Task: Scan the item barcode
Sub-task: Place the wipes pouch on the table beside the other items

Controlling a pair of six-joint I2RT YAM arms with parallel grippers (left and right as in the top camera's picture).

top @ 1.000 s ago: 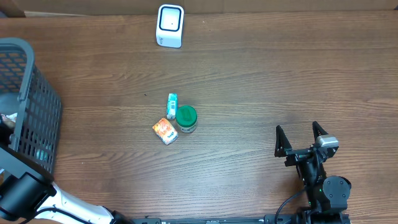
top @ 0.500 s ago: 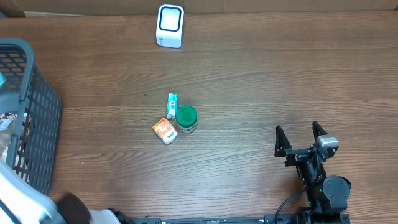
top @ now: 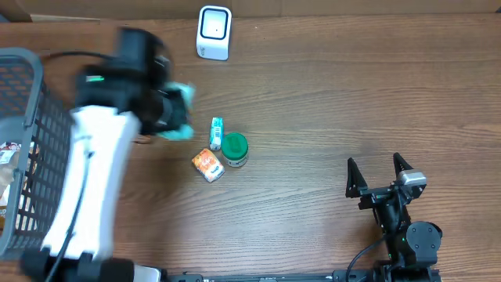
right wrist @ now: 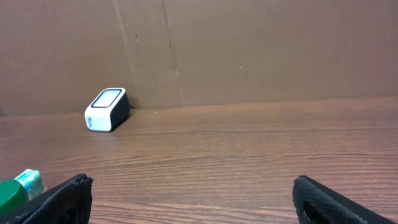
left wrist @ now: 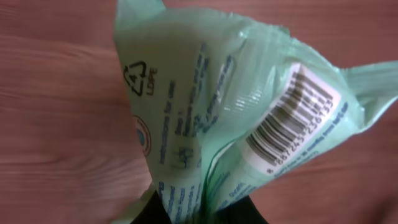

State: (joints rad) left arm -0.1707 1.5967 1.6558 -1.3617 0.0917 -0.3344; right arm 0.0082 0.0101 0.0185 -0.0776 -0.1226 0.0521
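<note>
Left hand (top: 168, 111) pinched tight on a pale green plastic packet (left wrist: 186, 106), barcode label (left wrist: 291, 118) turned to the wrist camera, over the desk (top: 329, 94) between the black basket (top: 31, 117) and a cluster of three small items (top: 235, 148), white scanner (top: 214, 32) at the far edge, right hand (top: 377, 174) spread wide at the near right.

A pale green plastic pouch (left wrist: 205, 106), crinkled and glossy, is pinched at its lower end by the left end effector (left wrist: 202, 213). A white label with a black barcode (left wrist: 292, 118) sits tilted on its right side. Seen from overhead, the pouch lies below and slightly left of the white scanner (top: 214, 32), apart from it.
</note>
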